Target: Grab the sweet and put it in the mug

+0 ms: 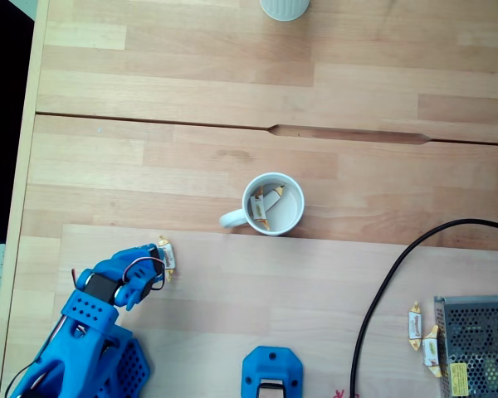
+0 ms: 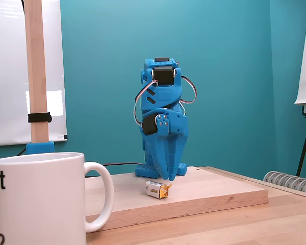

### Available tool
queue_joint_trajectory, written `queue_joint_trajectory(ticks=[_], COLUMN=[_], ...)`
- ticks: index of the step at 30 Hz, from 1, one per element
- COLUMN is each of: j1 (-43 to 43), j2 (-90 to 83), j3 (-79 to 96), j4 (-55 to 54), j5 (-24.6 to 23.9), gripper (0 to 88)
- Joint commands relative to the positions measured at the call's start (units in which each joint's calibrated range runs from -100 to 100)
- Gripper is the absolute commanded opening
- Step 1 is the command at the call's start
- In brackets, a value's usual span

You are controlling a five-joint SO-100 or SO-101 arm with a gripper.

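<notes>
In the lower left of the top-down fixed view the tool (image 1: 159, 264) pointed toward upper right, tips at the sweet (image 1: 166, 255). In the side-on fixed view the tool (image 2: 166, 179) stood just above the sweet (image 2: 157, 189) on the surface (image 2: 219, 189); it was shut, holding nothing. The sweet's long axis ran up-down in the top-down view. The mug (image 1: 274, 204), already holding sweets, lay to the upper right
</notes>
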Motion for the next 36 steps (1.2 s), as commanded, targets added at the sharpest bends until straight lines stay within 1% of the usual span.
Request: queue_joint_trajectory(ticks=[1, 8, 14, 25, 31, 36], j1=[-0.2, 0.2, 0.3, 3.1, 6.9, 7.4], j2=[-1.0, -0.9, -0.9, -0.9, -0.6, 0.0], j3=[-3.0, -1.9, 0.7, 2.5, 2.5, 2.5], j4=[0.2, 0.2, 0.2, 0.3, 0.1, -0.7], j5=[-0.1, -0.2, -0.2, -0.1, 0.2, 0.3], gripper=[4.5, 14.0, 18.1, 18.1, 17.0, 17.0])
